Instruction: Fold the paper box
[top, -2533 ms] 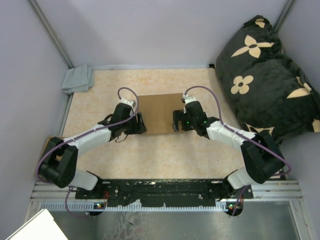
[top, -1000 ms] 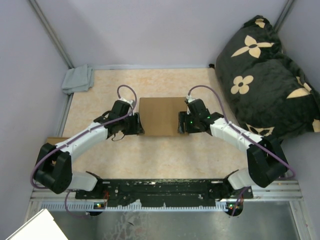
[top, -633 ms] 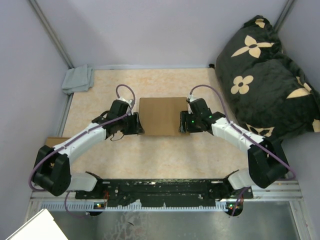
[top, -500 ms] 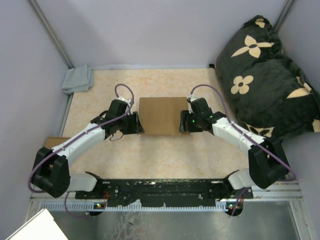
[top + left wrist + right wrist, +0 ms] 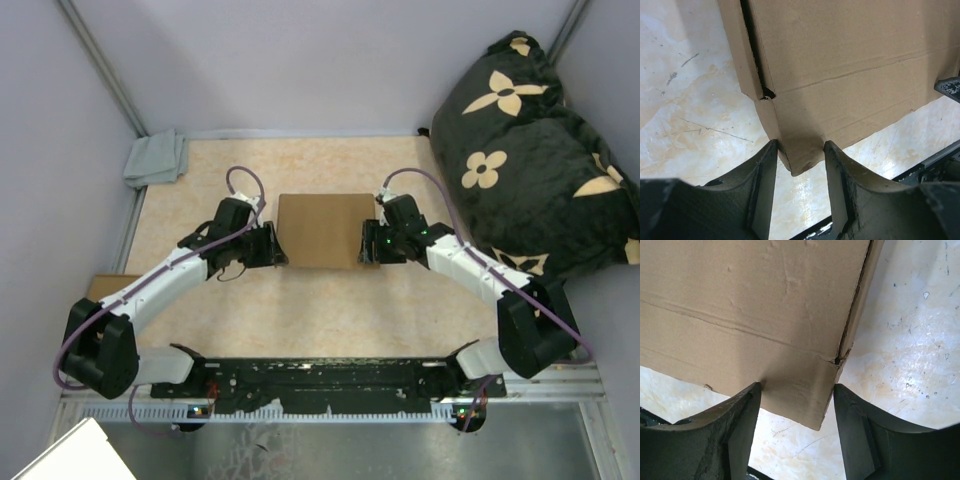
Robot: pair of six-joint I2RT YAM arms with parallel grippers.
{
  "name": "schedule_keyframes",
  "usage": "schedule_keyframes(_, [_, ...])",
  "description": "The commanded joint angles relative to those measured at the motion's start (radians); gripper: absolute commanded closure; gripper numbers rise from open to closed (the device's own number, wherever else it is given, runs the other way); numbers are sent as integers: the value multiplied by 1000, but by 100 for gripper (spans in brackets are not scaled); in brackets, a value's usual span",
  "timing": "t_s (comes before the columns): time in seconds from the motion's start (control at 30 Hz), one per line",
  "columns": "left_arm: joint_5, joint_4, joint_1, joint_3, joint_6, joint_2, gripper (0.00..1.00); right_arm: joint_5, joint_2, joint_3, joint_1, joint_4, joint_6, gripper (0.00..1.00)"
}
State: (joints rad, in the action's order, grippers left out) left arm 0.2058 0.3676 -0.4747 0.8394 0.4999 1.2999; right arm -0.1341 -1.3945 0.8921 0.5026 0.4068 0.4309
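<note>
The paper box [image 5: 322, 230] is a plain brown cardboard rectangle lying flat-topped in the middle of the table. My left gripper [image 5: 278, 247] is at its left side and my right gripper [image 5: 365, 245] at its right side. In the left wrist view the box's [image 5: 850, 50] near corner sits between the fingers of the left gripper [image 5: 799, 150], touching both. A torn crease shows beside that corner. In the right wrist view the right gripper [image 5: 796, 390] holds the other near corner of the box [image 5: 740, 290] the same way.
A grey cloth [image 5: 156, 158] lies at the far left corner. A large black flowered cushion [image 5: 530, 150] fills the right side. A small brown cardboard piece [image 5: 100, 285] pokes out at the left edge, by the left arm's elbow.
The box has stayed a compact rectangle in nearly the same spot. Both arms have moved slightly and their jaws have closed a little onto its corners.
</note>
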Motion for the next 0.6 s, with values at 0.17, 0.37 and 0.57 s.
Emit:
schedule_keyframes(0.17, [35,-60,4,-38,6,32,52,-39,28,11,-3,-82,17,40])
schedule_keyframes(0.37, [20,-96,5,-65,7,73,53,-26,0,-8,-4,-107,13,40])
schedule_keyframes(0.57, [25,-107,5,-74,5,89,54,-16,-22,-19,-3,-109,9,40])
